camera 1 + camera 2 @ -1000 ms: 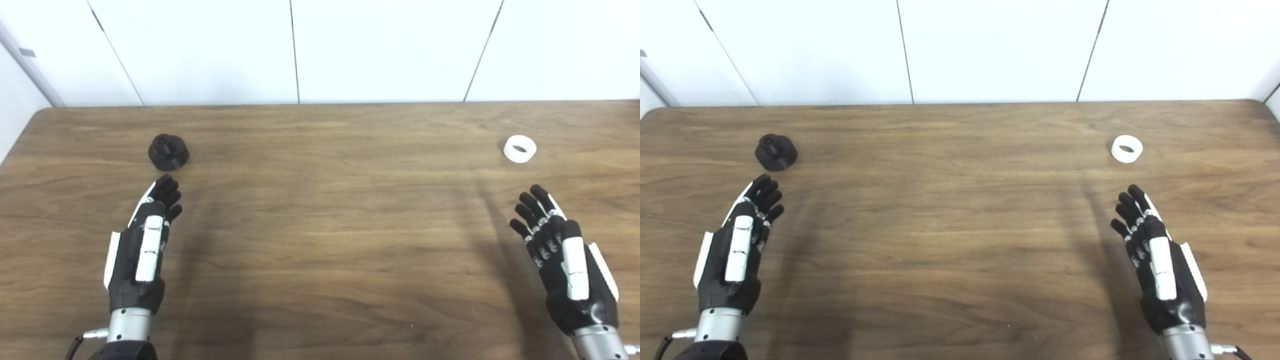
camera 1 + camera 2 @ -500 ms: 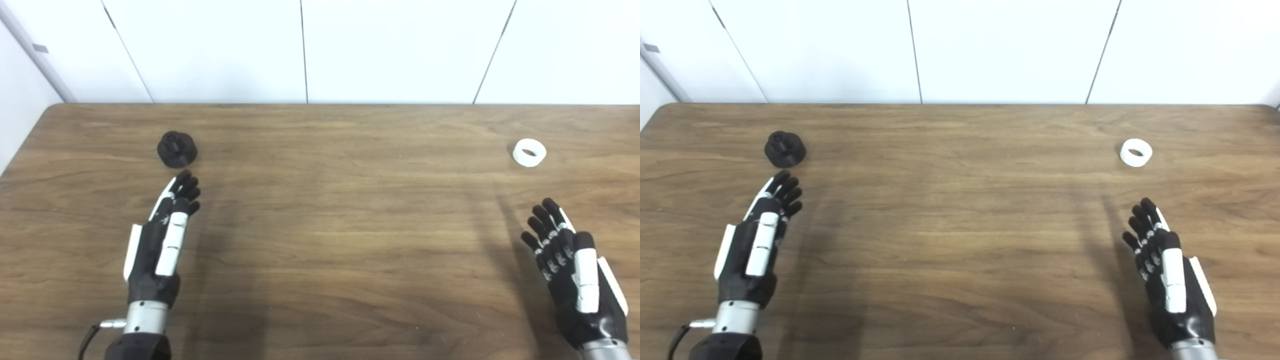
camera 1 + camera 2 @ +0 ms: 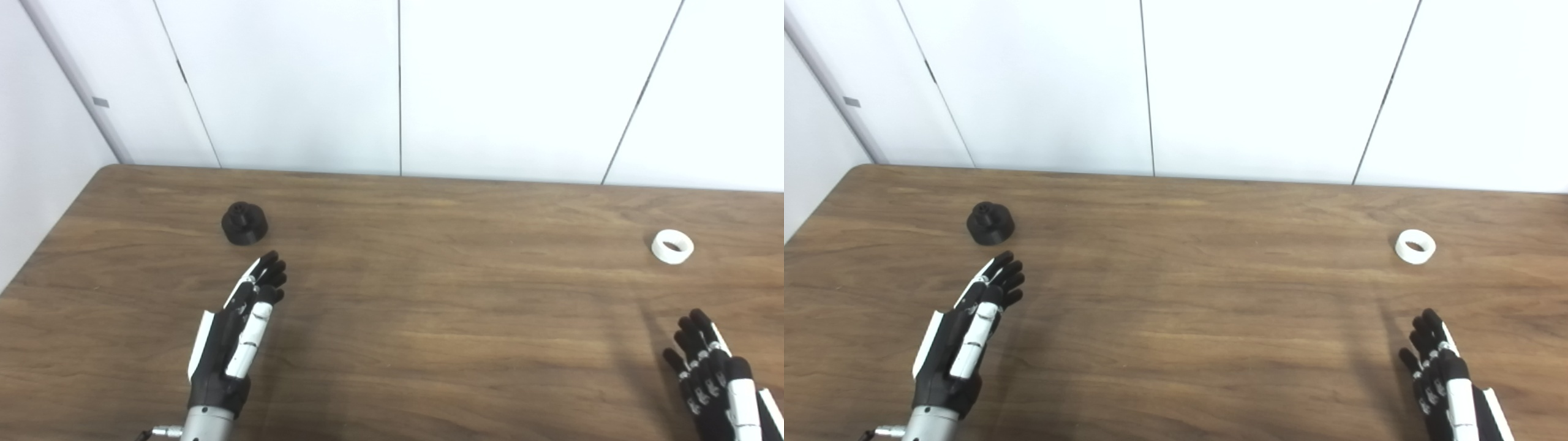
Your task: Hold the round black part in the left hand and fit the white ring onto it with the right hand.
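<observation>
The round black part stands on the counter near the far left corner, a little inside from the left edge and from the far edge. It rests with its wide base down and a small knob on top, and nothing touches it.

You can see your left hand just on the near side of it, coming in from the near edge. The fingers are stretched out straight, slightly apart, and they point toward the part. They hold nothing. A narrow strip of bare wood lies between the fingertips and the part, so they are near but not touching.

The white ring lies flat on the counter close to the right edge, about as far from the far edge as the black part is. It is well apart from the black part, with the whole width of the counter between them. Its hole faces up.

Your right hand is at the near right corner and is partly cut off by the bottom of the picture. Its fingers are also extended and a little spread, and they hold nothing. They point toward the ring but stay clearly short of it.

No object stands between either hand and its thing; only the shadows of the arms fall on the wood. Behind the far edge of the counter is a white panelled wall with thin dark seams.
</observation>
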